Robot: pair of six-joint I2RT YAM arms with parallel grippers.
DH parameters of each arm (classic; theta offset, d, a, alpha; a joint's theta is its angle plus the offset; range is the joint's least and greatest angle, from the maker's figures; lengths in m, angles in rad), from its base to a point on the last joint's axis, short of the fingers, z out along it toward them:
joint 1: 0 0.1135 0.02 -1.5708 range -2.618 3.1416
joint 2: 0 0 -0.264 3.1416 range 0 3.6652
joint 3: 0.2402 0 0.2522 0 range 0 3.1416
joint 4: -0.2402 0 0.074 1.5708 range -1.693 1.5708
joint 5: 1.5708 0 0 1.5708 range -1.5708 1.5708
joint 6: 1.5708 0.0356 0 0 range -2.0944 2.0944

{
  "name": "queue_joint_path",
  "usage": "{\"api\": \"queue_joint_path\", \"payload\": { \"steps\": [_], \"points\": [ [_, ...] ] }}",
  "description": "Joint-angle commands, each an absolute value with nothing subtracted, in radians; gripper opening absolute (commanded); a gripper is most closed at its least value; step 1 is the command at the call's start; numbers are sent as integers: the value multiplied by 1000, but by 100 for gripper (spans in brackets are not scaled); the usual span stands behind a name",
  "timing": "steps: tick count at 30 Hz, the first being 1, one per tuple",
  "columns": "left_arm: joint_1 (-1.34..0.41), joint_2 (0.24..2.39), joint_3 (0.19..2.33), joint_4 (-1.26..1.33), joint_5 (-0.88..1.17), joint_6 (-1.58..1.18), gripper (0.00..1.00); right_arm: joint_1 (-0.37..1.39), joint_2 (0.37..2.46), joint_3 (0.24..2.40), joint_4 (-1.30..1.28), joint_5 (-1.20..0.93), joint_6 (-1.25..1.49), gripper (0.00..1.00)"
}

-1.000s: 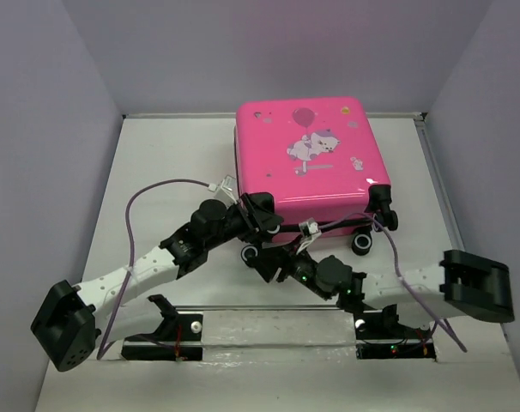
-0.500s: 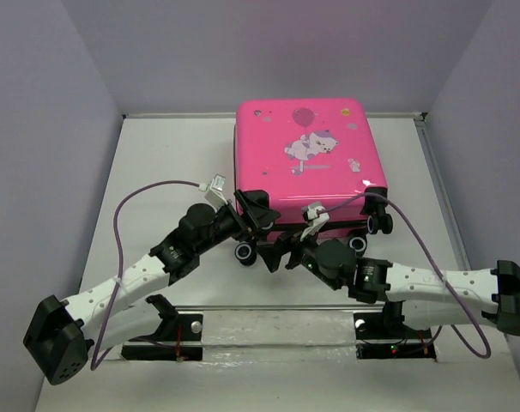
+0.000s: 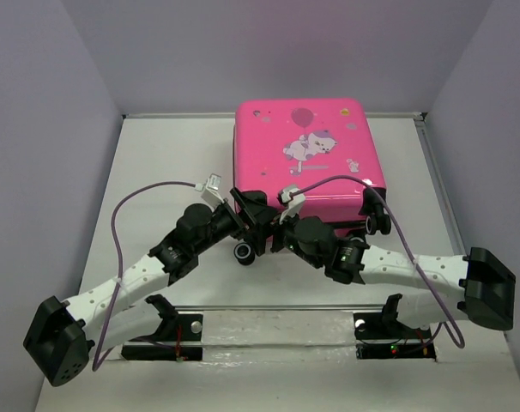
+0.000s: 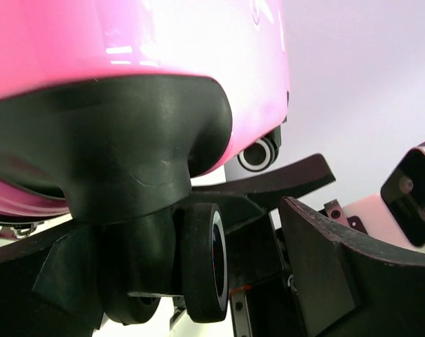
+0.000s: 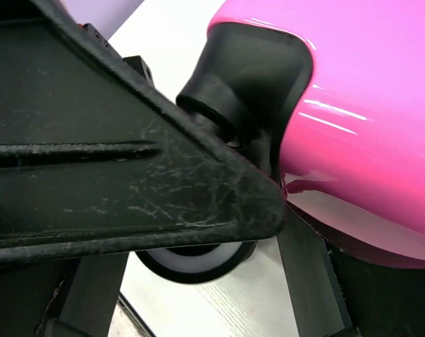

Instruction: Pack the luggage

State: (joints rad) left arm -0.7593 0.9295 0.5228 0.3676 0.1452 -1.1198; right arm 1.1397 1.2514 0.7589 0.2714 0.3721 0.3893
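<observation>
The hot-pink luggage [image 3: 305,154] lies flat and closed at the back middle of the table, cartoon lid up. Both grippers meet at its near-left corner. My left gripper [image 3: 255,220] is open, its jaws standing either side of the black corner wheel [image 4: 198,260] under the pink shell [image 4: 128,35]. My right gripper [image 3: 275,235] is open beside it; the left one's scratched black finger [image 5: 128,175] lies across the same wheel [image 5: 195,263] and caster, against the pink shell [image 5: 367,105]. Whether either finger touches the wheel is unclear.
The luggage's right wheels [image 3: 380,223] sit at its near-right corner. A grey wall [image 3: 54,129] bounds the white table on the left, another [image 3: 492,129] on the right. Purple cables [image 3: 148,193] loop off both arms. The arm bases' rail [image 3: 277,330] runs along the near edge.
My right gripper has swung away from me, from below the luggage's near edge to its near-left corner. My left gripper has shifted slightly at that corner.
</observation>
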Motion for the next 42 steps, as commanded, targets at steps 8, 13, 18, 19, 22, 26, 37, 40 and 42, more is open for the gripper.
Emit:
{"api": "queue_joint_path", "payload": {
  "steps": [8, 13, 18, 19, 22, 26, 37, 40, 42],
  "points": [
    [-770, 861, 514, 591, 175, -1062, 99, 1121, 1324, 808, 557, 477, 382, 46],
    [-769, 758, 543, 298, -42, -924, 97, 1121, 1309, 804, 529, 509, 385, 12],
    [-769, 511, 465, 77, -261, -855, 72, 1111, 1278, 804, 483, 502, 377, 7],
    [-769, 487, 442, 77, -252, -839, 68, 1101, 1269, 808, 476, 497, 376, 7],
    [-770, 471, 350, 107, -206, -837, 53, 1101, 1261, 827, 450, 485, 364, 7],
    [-799, 599, 232, 322, -86, -815, 42, 1092, 1253, 847, 423, 463, 362, 7],
    [-879, 865, 319, 535, -158, -589, 46, 1083, 1264, 861, 405, 422, 376, 7],
    [-880, 914, 340, 543, -184, -565, 47, 1083, 1266, 857, 405, 414, 380, 7],
    [-881, 931, 348, 543, -202, -554, 49, 1083, 1266, 856, 405, 411, 385, 7]
  ]
}}
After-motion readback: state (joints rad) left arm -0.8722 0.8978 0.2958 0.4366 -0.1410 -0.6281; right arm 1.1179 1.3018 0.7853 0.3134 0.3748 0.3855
